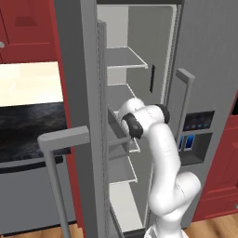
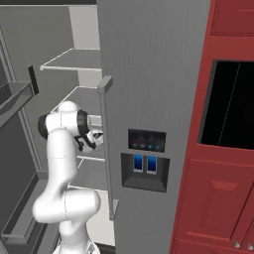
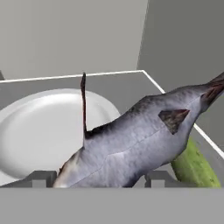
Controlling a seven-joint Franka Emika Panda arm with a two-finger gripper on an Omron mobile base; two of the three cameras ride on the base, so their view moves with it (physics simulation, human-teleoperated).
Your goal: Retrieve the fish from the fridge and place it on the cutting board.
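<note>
The silvery-grey fish (image 3: pixel 135 140) with reddish-brown fins lies slantwise between my two fingertips, tail up to the right, raised over a white plate (image 3: pixel 39 131) on a fridge shelf. My gripper (image 3: pixel 100 180) is shut on the fish. The arm (image 1: pixel 160 153) reaches into the open left side of the grey fridge (image 1: pixel 204 69) at mid-shelf height. In the right base view the hand (image 2: pixel 92 135) is partly hidden behind the shut fridge door (image 2: pixel 149 74). The cutting board is out of view.
A green cucumber-like vegetable (image 3: pixel 194 168) lies on the shelf to the right of the fish. The open left fridge door (image 1: pixel 76 93) with its bar handle (image 1: pixel 58 172) stands left of the arm. White shelves (image 1: pixel 125 58) sit above and below. Red cabinets (image 2: pixel 218 188) flank the fridge.
</note>
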